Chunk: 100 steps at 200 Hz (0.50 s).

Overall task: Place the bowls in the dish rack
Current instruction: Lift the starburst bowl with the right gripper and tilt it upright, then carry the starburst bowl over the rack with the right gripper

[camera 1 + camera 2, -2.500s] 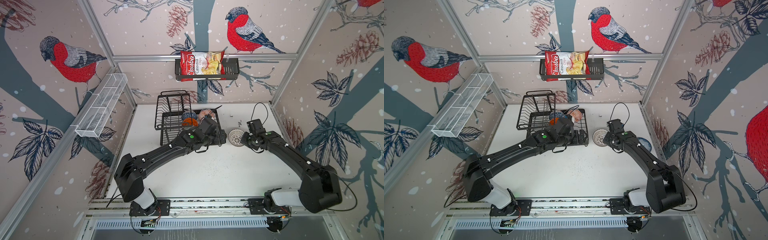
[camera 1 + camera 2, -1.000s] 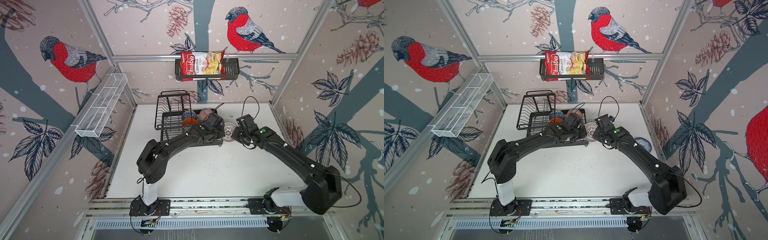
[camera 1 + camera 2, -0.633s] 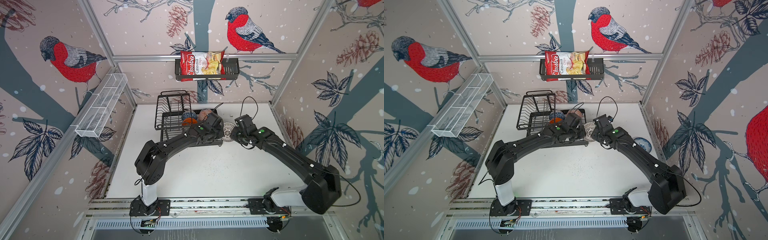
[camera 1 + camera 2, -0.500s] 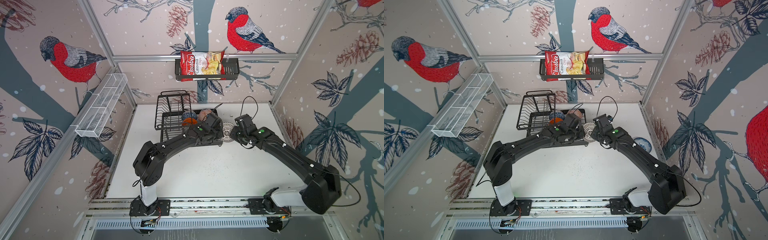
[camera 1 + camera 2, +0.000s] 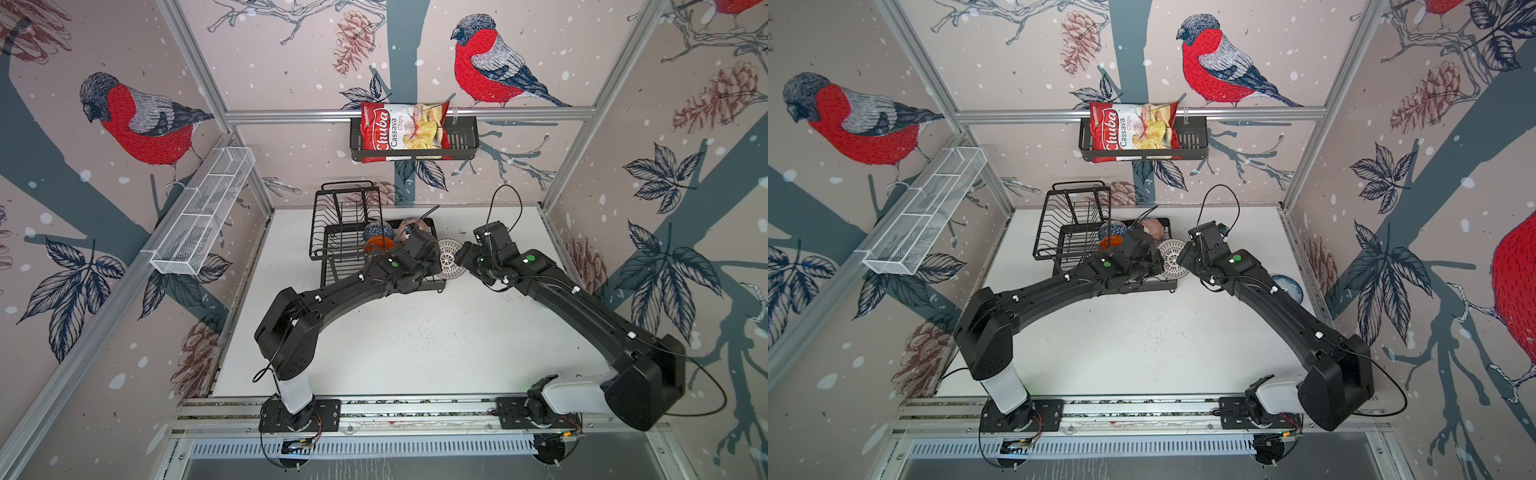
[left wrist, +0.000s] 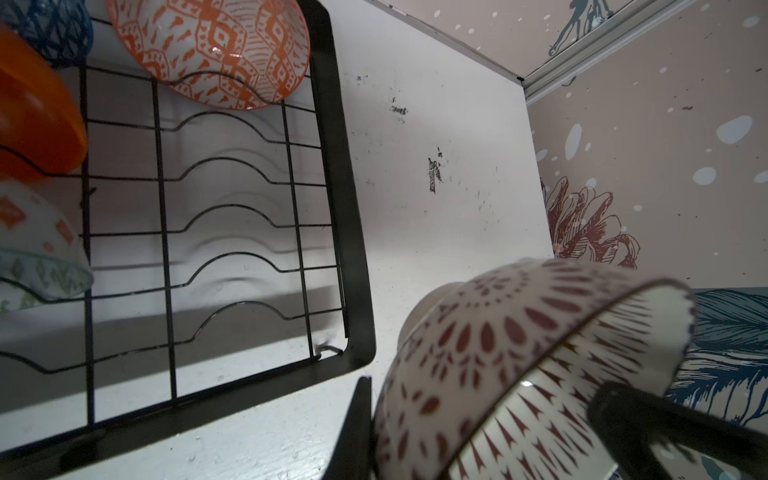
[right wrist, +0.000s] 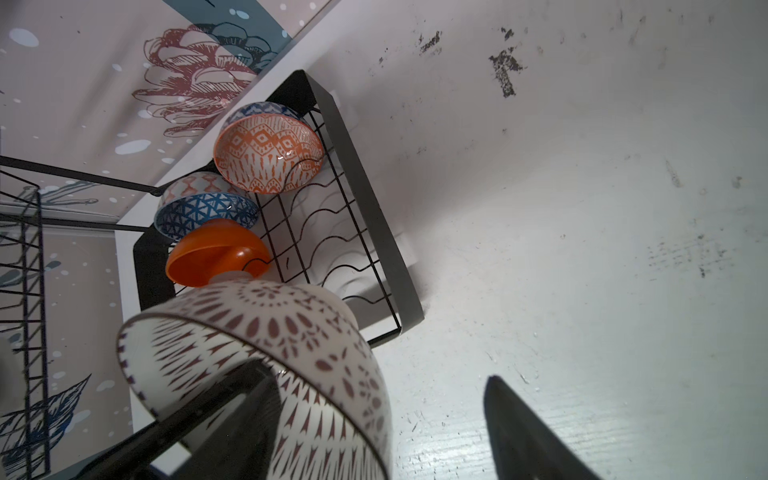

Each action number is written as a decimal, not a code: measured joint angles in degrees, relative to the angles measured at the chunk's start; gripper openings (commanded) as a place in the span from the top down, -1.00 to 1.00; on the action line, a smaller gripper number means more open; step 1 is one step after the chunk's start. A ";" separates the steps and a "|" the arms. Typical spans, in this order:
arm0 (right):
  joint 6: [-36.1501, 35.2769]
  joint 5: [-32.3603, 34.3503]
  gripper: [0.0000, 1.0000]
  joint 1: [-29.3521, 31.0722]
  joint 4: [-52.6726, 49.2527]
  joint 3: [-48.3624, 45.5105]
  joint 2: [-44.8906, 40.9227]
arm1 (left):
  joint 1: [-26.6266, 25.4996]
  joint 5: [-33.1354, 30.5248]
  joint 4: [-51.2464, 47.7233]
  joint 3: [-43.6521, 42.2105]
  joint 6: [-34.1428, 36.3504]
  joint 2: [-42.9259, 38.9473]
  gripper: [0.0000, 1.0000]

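Observation:
The white bowl with a dark lattice pattern (image 5: pixel 451 258) (image 5: pixel 1173 258) hangs just right of the dish rack (image 5: pixel 332 232) (image 5: pixel 1059 216). My left gripper (image 5: pixel 436 254) (image 6: pixel 376 415) is shut on its rim. My right gripper (image 5: pixel 1185 259) (image 7: pixel 378 395) is open astride the bowl's wall (image 7: pixel 332 374), one finger inside and the other well clear. In the rack lie the plain orange bowl (image 7: pixel 216 253), the dark-blue bowl (image 7: pixel 205 212), the orange-red patterned bowl (image 6: pixel 208 45) and the grey-green bowl (image 6: pixel 37 274). The blue-flowered bowl (image 5: pixel 1287 286) sits on the table behind my right arm.
A black shelf basket with a chips bag (image 5: pixel 403 133) hangs on the back wall. A white mesh basket (image 5: pixel 203 212) is on the left wall. The rack's right rim (image 6: pixel 332 166) lies close under the held bowl. Walls close in on three sides.
My right arm brought the lattice bowl leftwards to the rack. In the last second its jaws opened off the bowl, while the left gripper stayed shut on it.

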 measured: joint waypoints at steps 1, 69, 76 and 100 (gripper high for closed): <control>-0.02 0.02 -0.99 0.00 -0.04 0.09 0.00 | 0.00 -0.07 0.09 0.00 0.07 0.00 1.00; 3.50 -4.17 -0.99 -8.13 -1.09 8.72 -0.42 | 0.00 -9.35 9.42 0.37 10.25 0.00 1.00; 4.74 -5.14 -0.99 -9.05 -0.96 9.42 -0.42 | 0.00 -10.67 10.62 0.37 11.15 0.07 1.00; 8.57 -8.68 -0.99 -10.80 -0.37 12.66 -0.22 | 0.00 -15.56 15.39 0.61 14.32 1.03 1.00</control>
